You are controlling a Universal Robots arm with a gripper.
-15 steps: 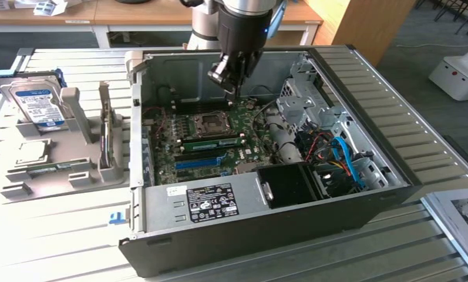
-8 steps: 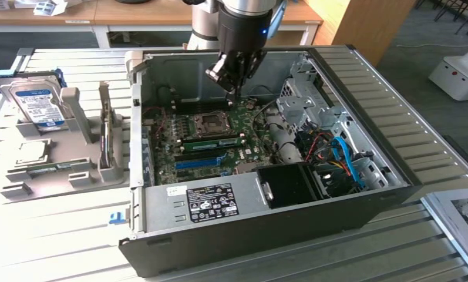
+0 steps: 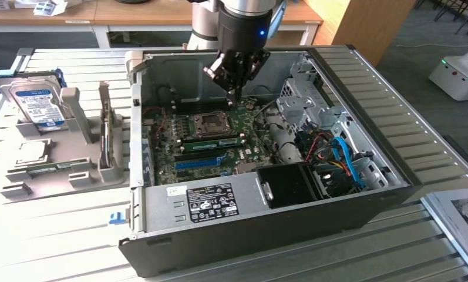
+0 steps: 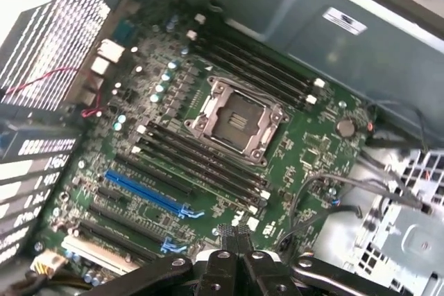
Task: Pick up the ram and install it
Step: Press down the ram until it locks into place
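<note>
The arm reaches down into the open computer case (image 3: 327, 64), its gripper (image 3: 232, 93) hanging just above the green motherboard (image 3: 188, 154) near the processor socket (image 3: 210, 122). The jaws are pinched fully together and hold nothing; in the wrist view their black tips (image 4: 234, 235) meet over the board's edge beside the long black memory slots (image 4: 201, 161). The ram (image 3: 212, 143) lies seated across the board, a thin green stick just below the socket in the exterior view, with a bright blue slot strip (image 3: 197, 163) a little further toward the power supply (image 3: 212, 203). Room inside is tight: the case walls rise on all sides, the metal drive cage (image 3: 308, 100) and a tangle of cables (image 3: 339, 154) crowd the exterior view's right. Outside the case, on the slatted surface (image 3: 61, 235) to the exterior view's left, a grey holder (image 3: 61, 158) carries a hard drive (image 3: 36, 103) standing upright, well apart from the case.
</note>
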